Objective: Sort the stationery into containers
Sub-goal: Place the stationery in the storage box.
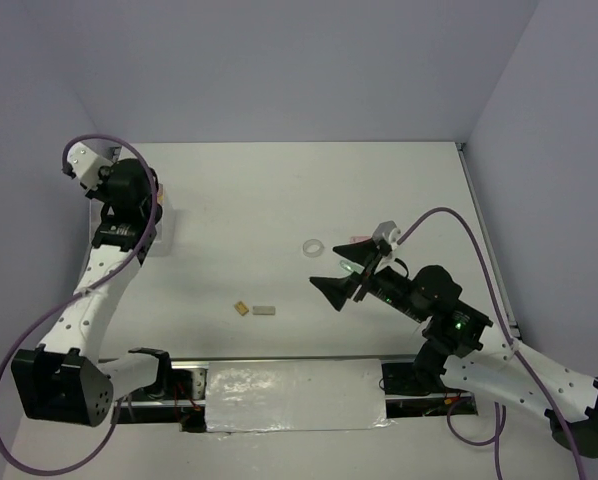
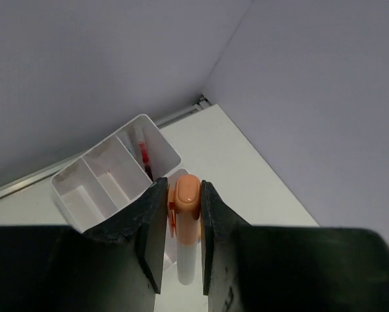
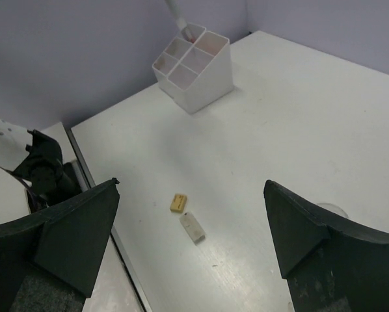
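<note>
Six cells divide the box [image 3: 211, 88], a light, rigid plastic thing by the table's [image 1: 379, 190] left edge that a careless push could slide; above it the left tool [image 2: 181, 214] is closed on an orange marker [image 2: 187, 195], stiff, smooth and light, pinched near its cap. Next, the tape ring [image 1: 314, 246] lies right of the table's middle beside the wide-open, empty right tool [image 1: 325, 262]; thin and slippery, it is probably best pinched across its wall. Smallest, a grey eraser [image 1: 264, 310] and a tan eraser [image 1: 241, 308] lie by the near edge, soft and grippy, easiest taken across their short sides.
</note>
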{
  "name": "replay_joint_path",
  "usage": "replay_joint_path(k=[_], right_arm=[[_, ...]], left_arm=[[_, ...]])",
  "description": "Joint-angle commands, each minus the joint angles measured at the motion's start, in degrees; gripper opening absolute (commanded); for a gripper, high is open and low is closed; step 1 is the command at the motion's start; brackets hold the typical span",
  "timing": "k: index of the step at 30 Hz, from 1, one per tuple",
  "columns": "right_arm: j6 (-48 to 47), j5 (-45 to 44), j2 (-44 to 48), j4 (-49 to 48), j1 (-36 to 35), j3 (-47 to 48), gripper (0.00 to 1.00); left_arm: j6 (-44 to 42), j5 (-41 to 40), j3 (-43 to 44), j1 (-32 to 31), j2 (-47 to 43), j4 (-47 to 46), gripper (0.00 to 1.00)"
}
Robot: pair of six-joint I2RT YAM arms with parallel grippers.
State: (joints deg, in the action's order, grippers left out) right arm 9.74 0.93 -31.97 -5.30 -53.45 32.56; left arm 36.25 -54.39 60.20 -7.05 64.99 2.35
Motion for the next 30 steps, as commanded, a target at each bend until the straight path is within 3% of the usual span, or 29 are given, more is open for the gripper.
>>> replay_joint_path(k=[1, 4, 10, 24, 30], right_arm=[[-0.68, 0.83, 1.12, -1.29, 0.19, -0.74, 1.00], [-1.30, 3.11, 0.85, -1.29, 0.28, -0.74, 1.00], [-1.48, 6.27, 1.20, -2.00, 0.28, -1.44, 1.00], [-1.91, 7.33, 2.96, -2.08, 0.19, -2.50, 1.00], [-2.09, 7.25, 2.79, -2.08, 0.19, -2.59, 1.00]], left_arm=[[3.56, -0.55, -2.45, 3.87, 0.57, -11.39, 0.00], [2.86, 2.71, -6.06, 8.35, 1.80, -18.07, 0.00], [-1.70, 3.84, -12.48, 10.39, 7.23, -37.12, 0.00], [0.14, 5.70, -10.81, 11.79, 17.36, -41.63, 0.00], [1.02, 6.14, -10.98, 12.41, 19.73, -42.85, 0.08]])
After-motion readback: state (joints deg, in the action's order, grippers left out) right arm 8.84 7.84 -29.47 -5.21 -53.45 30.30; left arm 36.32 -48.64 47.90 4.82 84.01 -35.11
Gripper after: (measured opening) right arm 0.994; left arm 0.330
